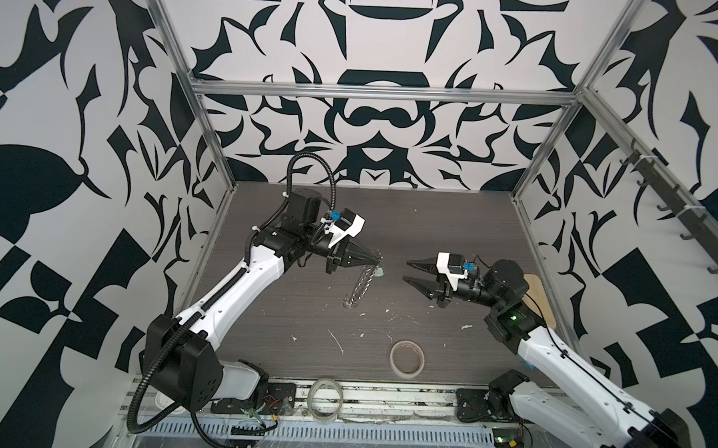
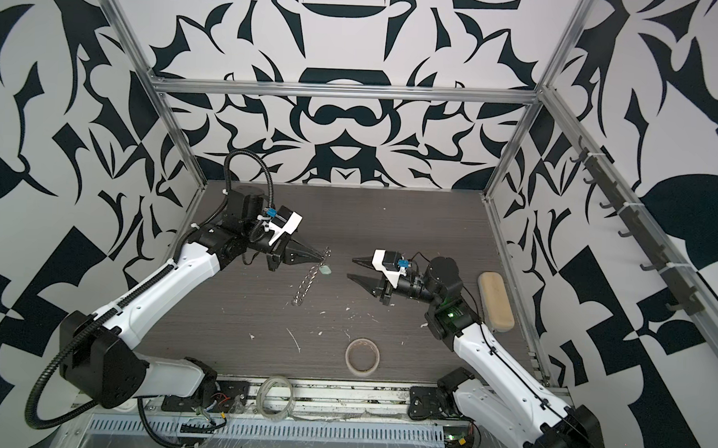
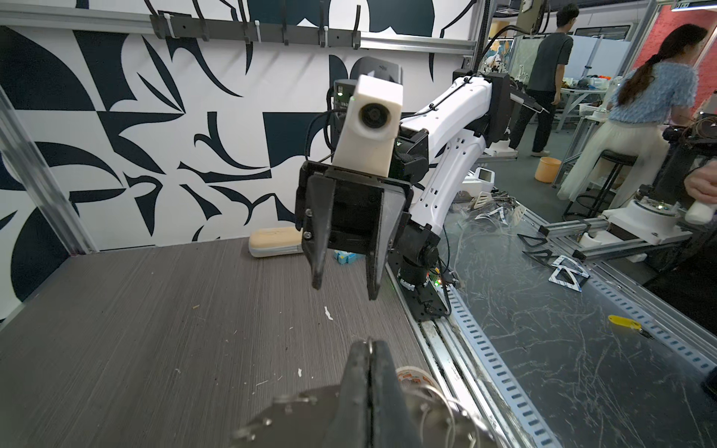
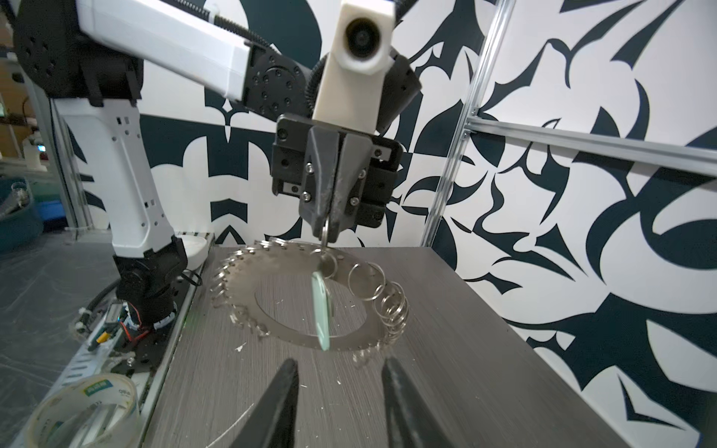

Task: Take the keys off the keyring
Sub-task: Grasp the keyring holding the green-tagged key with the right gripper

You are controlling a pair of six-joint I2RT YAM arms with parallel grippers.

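Left gripper (image 1: 378,259) jaws pressed together, pinching one small wire ring at the top of the keyring (image 1: 361,285), held up off the table (image 1: 452,237). The rest of the loop hangs slanting down below the left gripper. Can't tell if its low end touches the table. The right wrist view shows the same pinch, with the left gripper (image 4: 328,232) tips nipping a ring. The keyring (image 4: 238,289) reads there as a wide flat hoop fringed with small rings. The key (image 4: 322,310) is pale and flat, dangling edge-on just below the left gripper tips; in a top view the key (image 2: 325,269) sits right under them too. Right gripper (image 1: 406,271) faces the left gripper, level with it and clearly apart, jaws spread, nothing between them; same in the left wrist view, right gripper (image 3: 344,289) empty. Judged step: lining up to take the key, which is still on the ring. Risks: the key shows only its thin edge to the right gripper, so the jaws could shut on air, glance off, or catch neighbouring small rings instead. The left gripper holds only thin wire at its very tips, so a hard tug could yank the ring free and drop the whole loop. The hanging loop can swing on contact and spoil the aim. A straight pull likely won't clear a split ring and would just drag the left gripper's load. Beige tape roll (image 1: 406,359) lies well away from the left gripper, toward the front rail, not in the way.
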